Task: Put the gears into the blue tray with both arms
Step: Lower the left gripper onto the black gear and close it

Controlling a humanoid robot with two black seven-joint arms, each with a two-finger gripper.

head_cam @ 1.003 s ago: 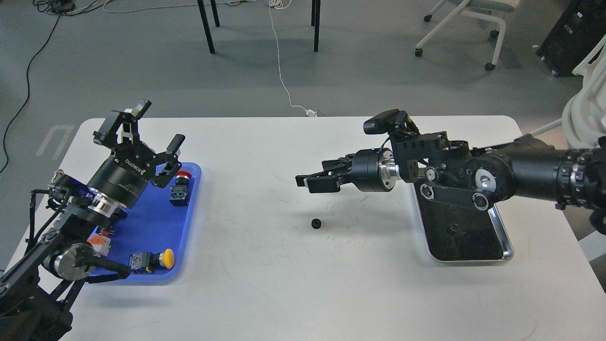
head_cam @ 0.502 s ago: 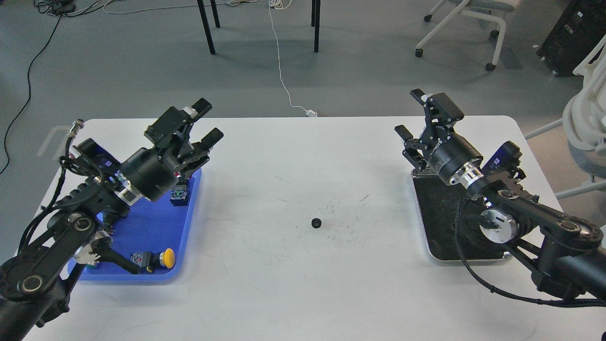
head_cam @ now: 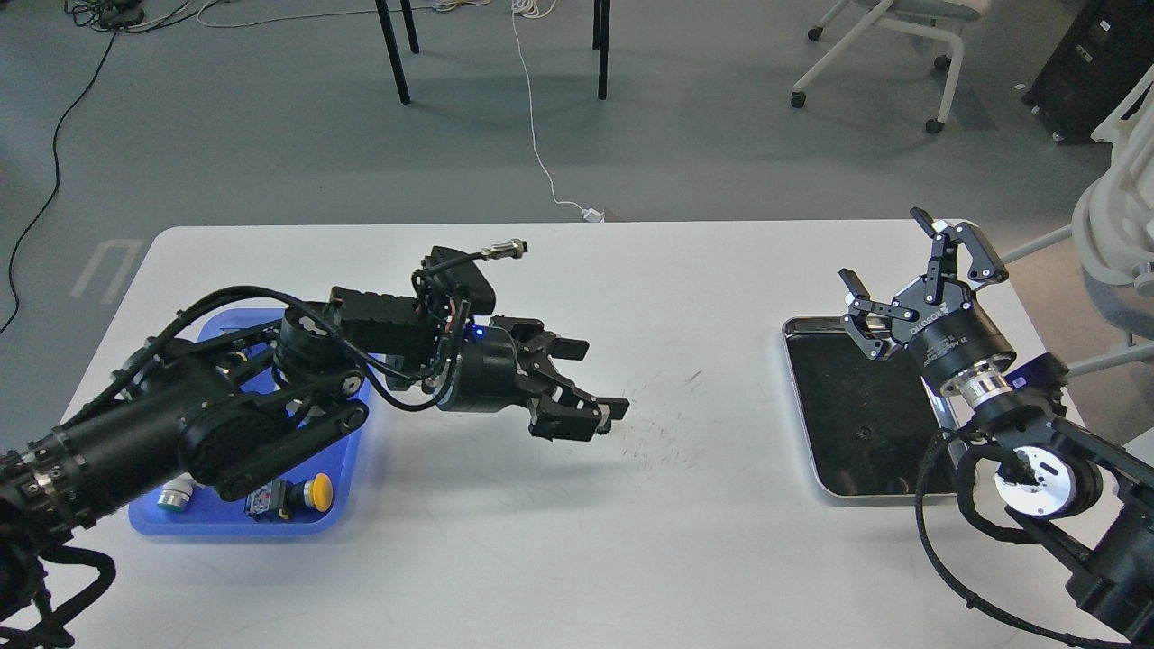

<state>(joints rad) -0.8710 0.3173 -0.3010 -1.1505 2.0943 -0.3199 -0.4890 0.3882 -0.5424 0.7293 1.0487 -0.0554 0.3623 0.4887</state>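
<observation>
My left gripper (head_cam: 602, 379) reaches out to the middle of the white table (head_cam: 577, 541), open and low over the surface. One gear (head_cam: 606, 427) shows only as a small dark knobbly bit under its lower fingertip (head_cam: 618, 410); whether they touch I cannot tell. A second gear (head_cam: 864, 434) lies on the black lining of the silver tray (head_cam: 888, 491). My right gripper (head_cam: 912, 269) is raised over that tray's far right corner, open and holding nothing. The blue tray (head_cam: 225, 527) sits at the left, largely covered by my left arm.
In the blue tray lie a yellow-capped switch (head_cam: 315, 491) and a white-capped one (head_cam: 171, 496). Beyond the table's far edge are chair legs, a white cable and an office chair on the grey floor.
My left arm has swung from above the blue tray to the table's middle, lowering its open gripper to the gear. My right arm has pulled back to the right, over the silver tray's far right corner.
</observation>
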